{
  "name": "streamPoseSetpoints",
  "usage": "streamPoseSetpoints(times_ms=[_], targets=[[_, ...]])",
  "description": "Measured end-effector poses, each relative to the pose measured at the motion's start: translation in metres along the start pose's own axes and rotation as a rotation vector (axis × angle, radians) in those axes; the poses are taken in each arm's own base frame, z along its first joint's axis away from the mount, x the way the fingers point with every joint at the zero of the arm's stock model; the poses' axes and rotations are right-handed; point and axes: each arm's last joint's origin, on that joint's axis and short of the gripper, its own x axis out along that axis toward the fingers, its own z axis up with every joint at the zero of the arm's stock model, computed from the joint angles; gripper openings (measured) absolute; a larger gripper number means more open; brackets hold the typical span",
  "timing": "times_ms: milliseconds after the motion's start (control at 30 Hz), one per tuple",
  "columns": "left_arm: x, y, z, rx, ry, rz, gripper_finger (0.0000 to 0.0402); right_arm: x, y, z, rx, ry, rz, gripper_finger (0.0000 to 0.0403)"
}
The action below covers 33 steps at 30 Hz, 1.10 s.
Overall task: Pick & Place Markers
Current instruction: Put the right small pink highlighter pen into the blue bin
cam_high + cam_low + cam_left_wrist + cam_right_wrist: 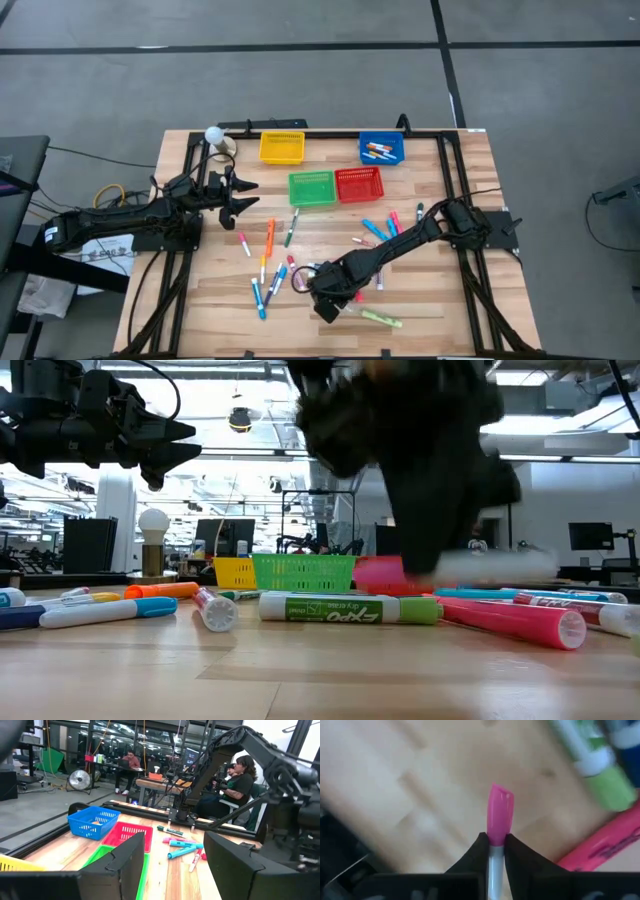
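we see the right tool (496, 840) low over the bench (420, 305), pinched tight on 1 pink marker (499, 815), near the other markers (270, 262). the left tool (243, 197) waits up high by the green basket (312, 187), its fingers half open

Open-plan robotics lab: workbenches (165, 782), monitors (588, 536), seated people (242, 782), floor fan (79, 780).
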Motion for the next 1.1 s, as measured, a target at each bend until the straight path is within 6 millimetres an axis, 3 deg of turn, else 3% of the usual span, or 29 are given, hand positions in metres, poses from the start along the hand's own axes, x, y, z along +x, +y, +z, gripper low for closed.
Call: streamPoseSetpoints(times_ms=[267, 467, 633, 867, 1100], targets=[[0.000, 0.000, 0.000, 0.000, 0.000, 0.000, 0.0204, -0.060, 0.011, 0.010, -0.132, 0.068, -0.015, 0.0038], [0.000, 0.000, 0.000, 0.001, -0.004, 0.000, 0.0204, -0.108, 0.000, 0.024, -0.186, 0.078, -0.090, 0.0028], [0.000, 0.000, 0.001, 0.002, -0.008, -0.001, 0.0204, -0.139, -0.026, 0.044, -0.187, 0.058, -0.214, 0.0035], [0.000, 0.000, 0.001, 0.003, -0.013, -0.002, 0.0204, -0.175, -0.070, 0.083, -0.201, -0.031, -0.215, 0.0030], [0.000, 0.000, 0.002, 0.006, -0.021, -0.003, 0.0204, -0.208, -0.129, 0.122, -0.167, -0.096, -0.241, 0.0036]])
